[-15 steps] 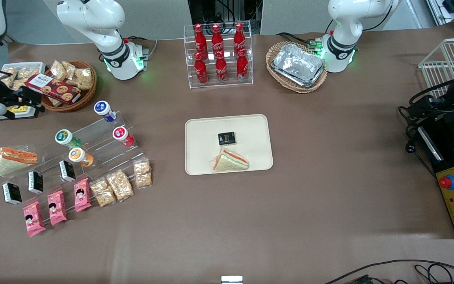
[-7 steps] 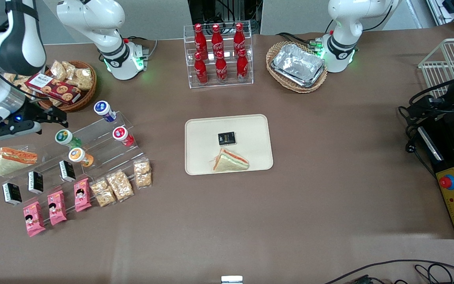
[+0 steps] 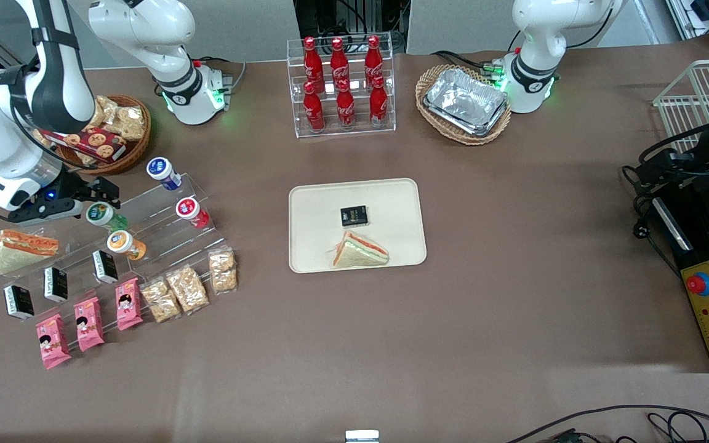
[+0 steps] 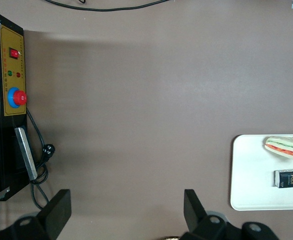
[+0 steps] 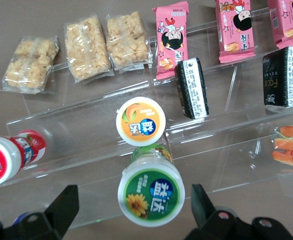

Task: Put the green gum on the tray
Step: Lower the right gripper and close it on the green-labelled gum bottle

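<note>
Gripper (image 3: 97, 195) sits over the clear stepped display stand (image 3: 145, 231), just above the green gum (image 3: 103, 215) on the stand's upper step; fingers straddle the lid, not clamped. Orange-lidded bottle (image 3: 124, 243) is one step nearer the camera. Tray (image 3: 311, 209) (holding a sandwich (image 3: 359, 250) and a black packet (image 3: 354, 215)) lies well apart from the stand, toward the parked arm's end.

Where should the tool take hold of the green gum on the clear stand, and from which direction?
Grip the green gum around its white lid, which faces up toward the wrist camera, so come straight down with one finger on each side. The tool is open and already straddles it. The orange-lidded bottle sits close beside it, so keep the fingers off that side.
</note>
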